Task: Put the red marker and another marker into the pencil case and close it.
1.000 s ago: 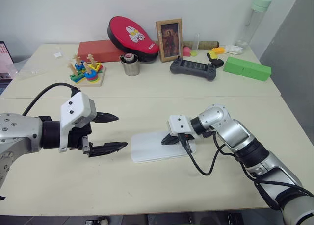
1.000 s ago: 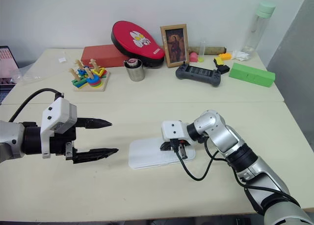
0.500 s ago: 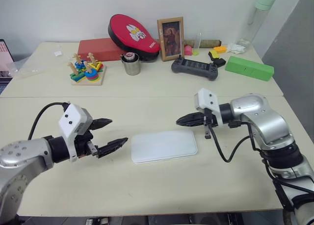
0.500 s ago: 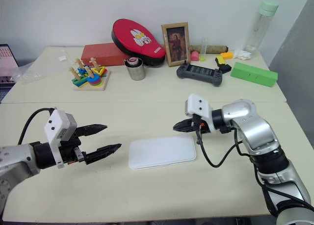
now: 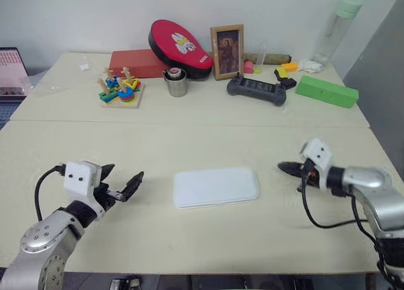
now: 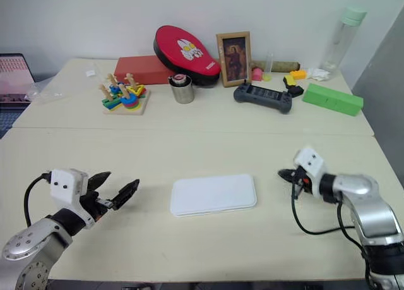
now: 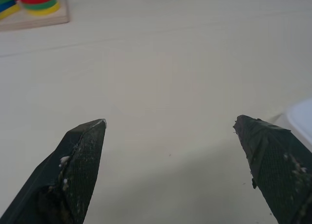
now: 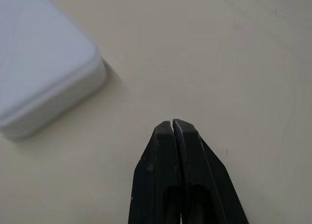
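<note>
We note both grippers have drawn back from the case [image 5: 216, 187], which lies shut mid-desk [image 5: 189, 132]. Left gripper [image 5: 120, 182] fingers wide, right gripper [image 5: 285, 168] fingers pressed together, both empty. Task looks complete.

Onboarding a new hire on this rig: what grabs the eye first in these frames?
The closed white pencil case lies flat at the middle of the near table, with a gripper on either side, both clear of it: the left gripper open, the right gripper shut and empty. Behind them, the far table's back edge draws the eye with a red oval pouch, a framed picture and a green box.
</note>
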Robot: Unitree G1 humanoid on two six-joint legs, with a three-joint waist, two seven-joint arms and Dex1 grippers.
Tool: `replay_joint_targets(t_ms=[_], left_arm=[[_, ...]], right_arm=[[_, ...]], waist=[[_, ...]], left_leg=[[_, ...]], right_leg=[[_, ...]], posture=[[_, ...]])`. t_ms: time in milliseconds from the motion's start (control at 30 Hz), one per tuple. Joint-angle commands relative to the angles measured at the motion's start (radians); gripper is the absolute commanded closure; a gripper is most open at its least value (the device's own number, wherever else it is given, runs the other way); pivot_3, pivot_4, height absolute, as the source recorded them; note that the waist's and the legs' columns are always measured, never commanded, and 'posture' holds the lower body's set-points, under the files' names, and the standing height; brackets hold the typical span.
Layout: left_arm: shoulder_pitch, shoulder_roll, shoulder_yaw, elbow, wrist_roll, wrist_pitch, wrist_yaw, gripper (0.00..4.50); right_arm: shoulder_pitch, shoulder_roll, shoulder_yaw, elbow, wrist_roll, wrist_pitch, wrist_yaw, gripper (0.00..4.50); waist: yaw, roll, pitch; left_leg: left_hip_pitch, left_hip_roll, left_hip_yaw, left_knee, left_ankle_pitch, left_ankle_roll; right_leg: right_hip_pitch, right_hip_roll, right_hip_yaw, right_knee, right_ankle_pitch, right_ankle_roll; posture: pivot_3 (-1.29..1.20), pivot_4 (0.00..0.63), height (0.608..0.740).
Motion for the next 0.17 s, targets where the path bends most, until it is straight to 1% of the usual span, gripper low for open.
replay_joint_targets(t_ms=[33,167], left_arm=[[0.020,0.000,0.018,0.018,-0.006,-0.027,-0.017,0.00],[0.031,-0.002,0.018,0.019,-0.012,-0.039,-0.029,0.00]], right_arm=[[-0.020,-0.002,-0.040,-0.004,0.025,-0.036,-0.023,4.47],[-0.025,-0.013,-0.039,0.021,0.025,-0.050,-0.027,4.47]], waist=[[-0.009,0.001,-0.001],[-0.011,0.001,-0.001]], left_leg=[[0.001,0.000,0.000,0.000,0.000,0.000],[0.001,0.000,0.000,0.000,0.000,0.000]], right_leg=[[0.000,0.000,0.000,0.000,0.000,0.000],[0.001,0.000,0.000,0.000,-0.001,-0.001]], posture=[[0.00,0.150,0.740],[0.00,0.150,0.740]])
